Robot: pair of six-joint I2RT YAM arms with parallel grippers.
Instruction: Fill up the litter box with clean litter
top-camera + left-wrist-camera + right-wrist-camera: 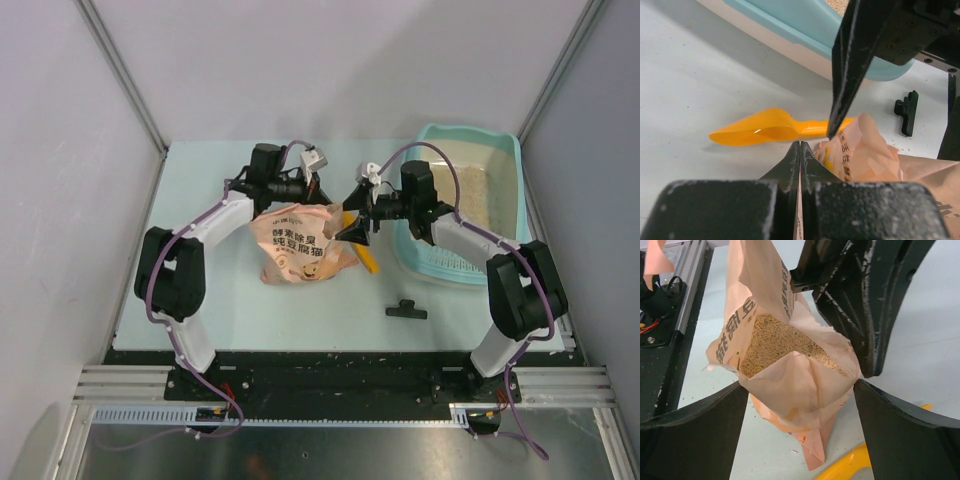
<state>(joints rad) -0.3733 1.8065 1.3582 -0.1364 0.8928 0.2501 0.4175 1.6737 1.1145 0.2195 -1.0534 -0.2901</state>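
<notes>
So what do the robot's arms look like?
The left arm and the right arm are both made of white tube sections joined by chunky black joints. A thin purple cable loops along each one. The left gripper and right gripper have black pointed fingers speckled with pale dust.

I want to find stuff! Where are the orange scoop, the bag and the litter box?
scoop (760,131), left wrist view, on its bowl.
bag (295,245), top view, on its printed front.
litter box (470,132), top view, on its far rim.
</notes>
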